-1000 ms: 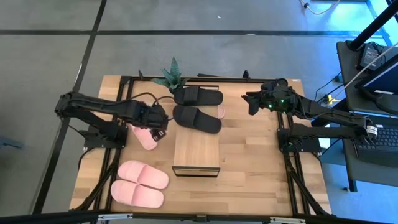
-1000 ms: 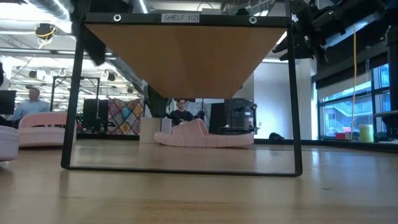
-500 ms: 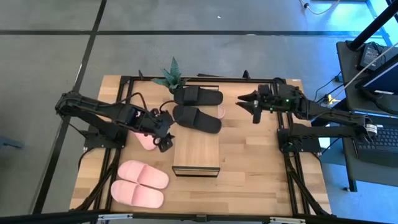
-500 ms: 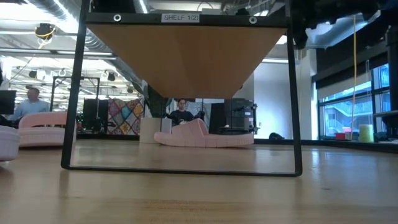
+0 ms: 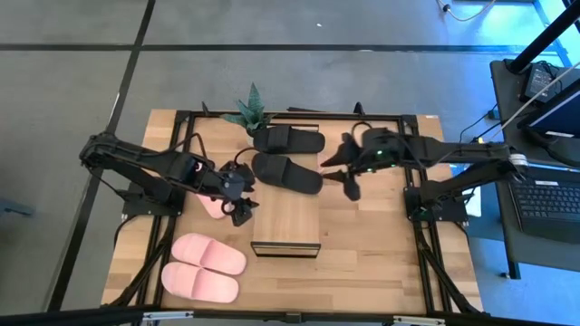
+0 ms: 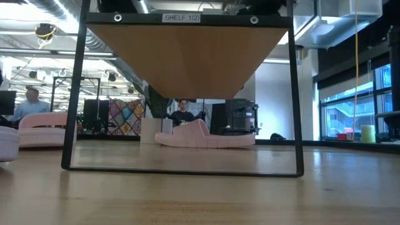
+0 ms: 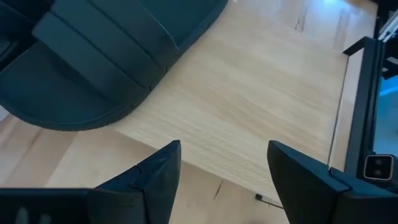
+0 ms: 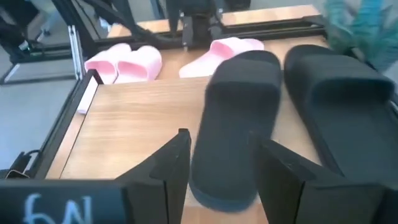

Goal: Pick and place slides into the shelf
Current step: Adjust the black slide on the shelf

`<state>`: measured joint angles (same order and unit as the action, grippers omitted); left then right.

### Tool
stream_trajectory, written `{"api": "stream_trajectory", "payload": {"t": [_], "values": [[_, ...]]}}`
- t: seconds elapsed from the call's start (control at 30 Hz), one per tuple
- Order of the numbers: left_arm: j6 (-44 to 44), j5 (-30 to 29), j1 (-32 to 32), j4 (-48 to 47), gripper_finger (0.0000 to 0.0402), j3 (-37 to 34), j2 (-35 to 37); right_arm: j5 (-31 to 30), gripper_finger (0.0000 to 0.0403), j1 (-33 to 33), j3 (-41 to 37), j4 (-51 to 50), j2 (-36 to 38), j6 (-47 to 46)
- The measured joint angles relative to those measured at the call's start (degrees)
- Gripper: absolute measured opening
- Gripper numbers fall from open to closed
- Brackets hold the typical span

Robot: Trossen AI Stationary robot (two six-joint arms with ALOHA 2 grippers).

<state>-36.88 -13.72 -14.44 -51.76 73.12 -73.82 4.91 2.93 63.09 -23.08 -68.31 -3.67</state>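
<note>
Seen from above, the shelf stands mid-table, its long axis running front to back. A black slide lies across its far end, long axis crosswise and slightly slanted; which end is the toe cannot be told. A second black slide lies behind it on top of the shelf, also crosswise. A pink pair sits side by side near the front left corner, long axes crosswise. The left gripper hovers beside the shelf's left edge, fingers spread and empty. The right gripper faces the nearer black slide from the right, fingers apart, holding nothing.
</note>
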Motion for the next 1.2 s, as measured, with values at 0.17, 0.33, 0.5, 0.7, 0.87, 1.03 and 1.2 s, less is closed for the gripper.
{"api": "stream_trajectory", "payload": {"t": [0.17,0.33,0.5,0.7,0.87,1.03,1.2], "values": [[0.0,2.9,0.0,0.0,0.0229,0.0,0.1,-2.3,0.0161,-2.9,8.2,-4.1,-8.9,-0.6],[0.1,5.4,0.0,-0.3,0.0229,0.0,0.1,-6.1,0.0161,-5.0,14.7,-9.6,-17.8,-0.6],[1.5,6.4,0.0,-1.8,0.0229,0.0,0.1,-10.2,0.0161,-6.2,20.4,-16.1,-25.0,-2.8],[1.5,6.6,0.0,-3.9,0.0229,0.0,0.1,-11.4,0.0161,-7.9,24.1,-18.5,-29.7,-2.0],[1.6,6.6,0.0,-4.6,0.0229,0.0,0.1,-13.3,0.0158,-8.0,24.3,-18.9,-31.1,-2.1],[1.6,6.6,0.0,-4.8,0.0229,0.0,0.1,-17.0,0.0138,-8.1,24.3,-18.9,-31.5,-0.6],[1.5,6.6,0.0,-4.8,0.0229,0.0,0.1,-17.0,0.0119,-8.1,24.3,-19.4,-31.5,-0.2]]}}
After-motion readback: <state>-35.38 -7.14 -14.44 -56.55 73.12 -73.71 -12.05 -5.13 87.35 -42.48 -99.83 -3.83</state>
